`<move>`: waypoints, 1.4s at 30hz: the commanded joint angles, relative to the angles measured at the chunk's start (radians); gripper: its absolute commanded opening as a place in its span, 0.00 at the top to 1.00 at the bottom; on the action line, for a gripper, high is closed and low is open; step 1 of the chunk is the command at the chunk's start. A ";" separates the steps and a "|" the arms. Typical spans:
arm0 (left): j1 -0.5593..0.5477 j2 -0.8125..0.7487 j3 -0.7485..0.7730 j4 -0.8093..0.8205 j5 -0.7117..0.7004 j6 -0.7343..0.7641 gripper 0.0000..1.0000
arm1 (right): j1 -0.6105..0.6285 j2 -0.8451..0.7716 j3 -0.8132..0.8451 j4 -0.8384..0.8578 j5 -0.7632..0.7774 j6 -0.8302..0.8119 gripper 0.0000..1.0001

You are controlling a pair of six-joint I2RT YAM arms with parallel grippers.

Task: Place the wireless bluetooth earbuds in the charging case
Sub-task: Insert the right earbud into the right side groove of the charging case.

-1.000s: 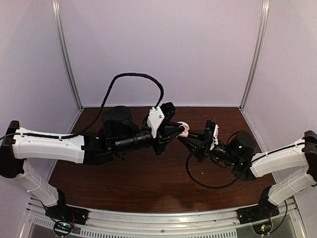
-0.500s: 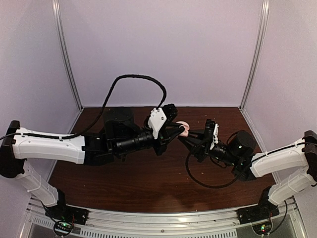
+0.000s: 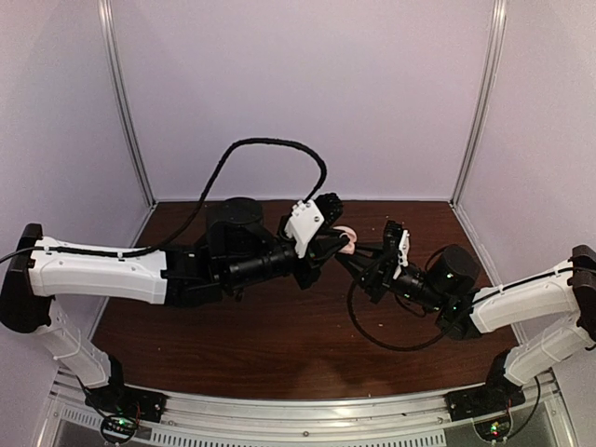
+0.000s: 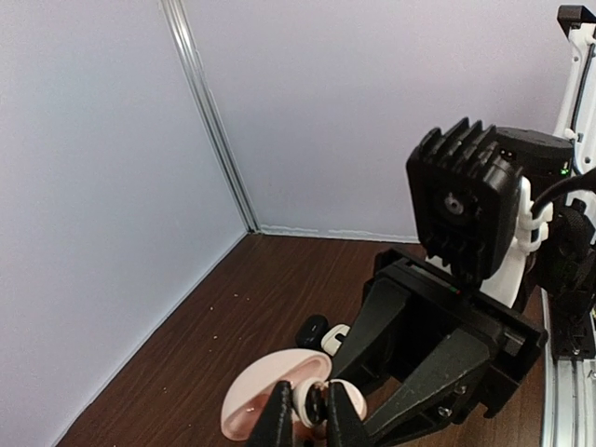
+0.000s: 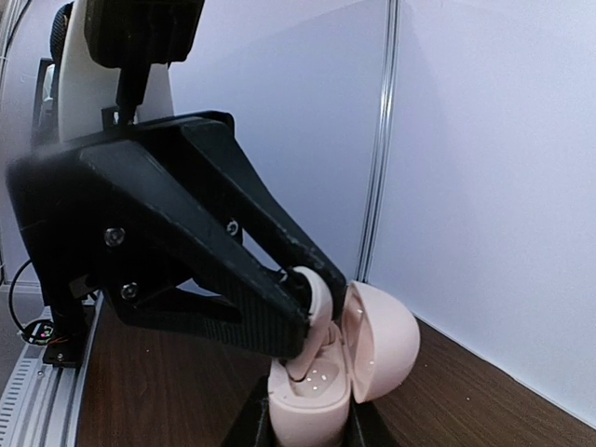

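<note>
My right gripper [image 5: 310, 426] is shut on the base of a pink charging case [image 5: 312, 402], held upright above the table with its lid [image 5: 384, 337] swung open. My left gripper [image 4: 309, 391] is shut on a pinkish-white earbud [image 5: 315, 300]. The earbud's stem reaches down into the case's well, and its head is still above the rim. In the top view both grippers meet at the case [image 3: 345, 237] over the middle back of the table. In the left wrist view the earbud [image 4: 300, 400] sits between the fingertips, just in front of the open lid [image 4: 265, 384].
A small rounded black earbud [image 4: 312, 331] and a whitish earbud [image 4: 336, 339] lie on the brown table [image 3: 279, 345] beyond the case. A black cable [image 3: 372, 337] hangs in a loop from the right arm. The enclosure walls stand close behind.
The left arm has pushed slightly right and toward the back. The right gripper with the case has shifted a little left to meet it. Both grips are unchanged.
</note>
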 commanded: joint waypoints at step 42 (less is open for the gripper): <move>0.005 0.028 0.049 -0.110 -0.070 -0.039 0.90 | 0.002 -0.033 0.029 -0.044 0.109 -0.021 1.00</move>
